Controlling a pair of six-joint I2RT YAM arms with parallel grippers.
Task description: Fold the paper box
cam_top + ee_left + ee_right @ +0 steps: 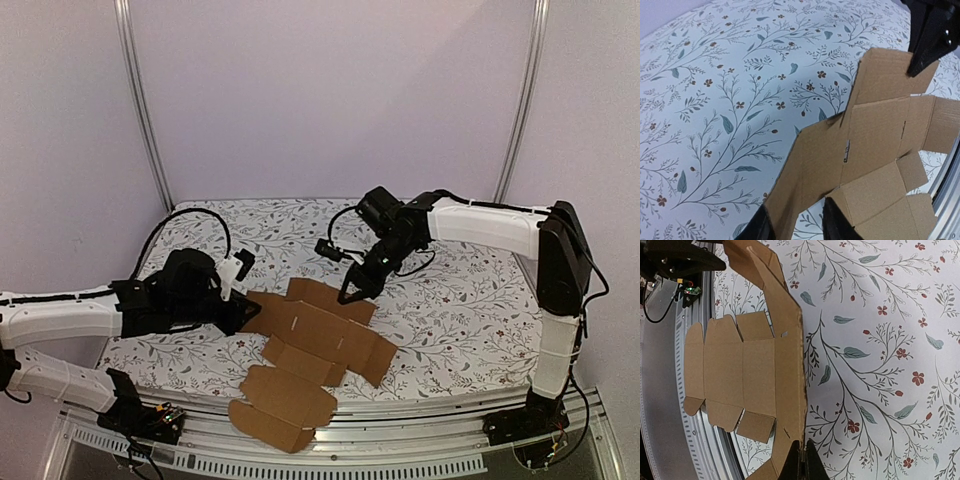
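Folding paper box (pixel 320 335), back edge | right gripper (pixel 350 295) pinched it | left gripper (pixel 240 312) gaped astride it | we judged: lift evenly

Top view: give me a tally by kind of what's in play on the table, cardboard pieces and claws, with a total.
Cardboard sheet: 1
Claws: 2 (left claw, right claw)
Total: 3
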